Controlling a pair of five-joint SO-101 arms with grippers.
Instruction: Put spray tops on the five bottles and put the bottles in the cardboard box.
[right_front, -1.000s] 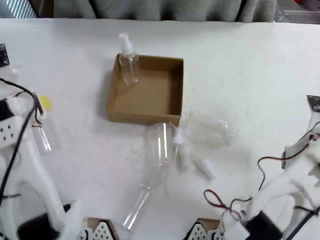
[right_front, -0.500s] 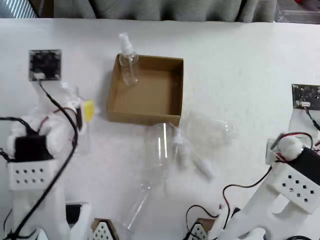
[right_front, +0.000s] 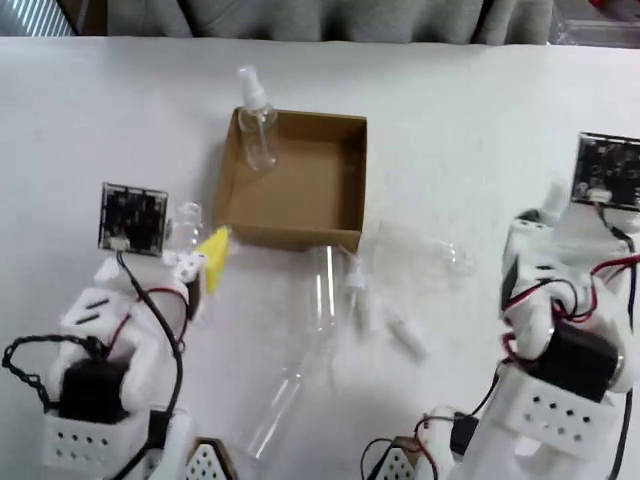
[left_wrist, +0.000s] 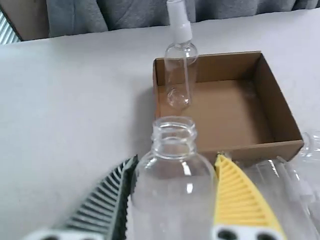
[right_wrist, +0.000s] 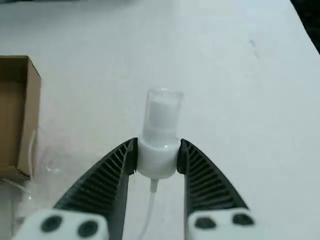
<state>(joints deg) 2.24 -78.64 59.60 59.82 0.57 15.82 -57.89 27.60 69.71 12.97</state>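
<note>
Bottle (left_wrist: 172, 197) gripped by left claw (left_wrist: 177, 161), spray top (right_wrist: 162, 117) gripped by right claw (right_wrist: 157, 146)

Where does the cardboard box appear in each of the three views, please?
High view: the cardboard box sits mid-table, a capped bottle standing in its far left corner.
Left wrist view: the cardboard box lies beyond the open bottle gripped by the left end effector.
Right wrist view: one cardboard box corner, cut by the picture's edge, off to one side of the spray top.
Shared landmark: the white table.
</note>
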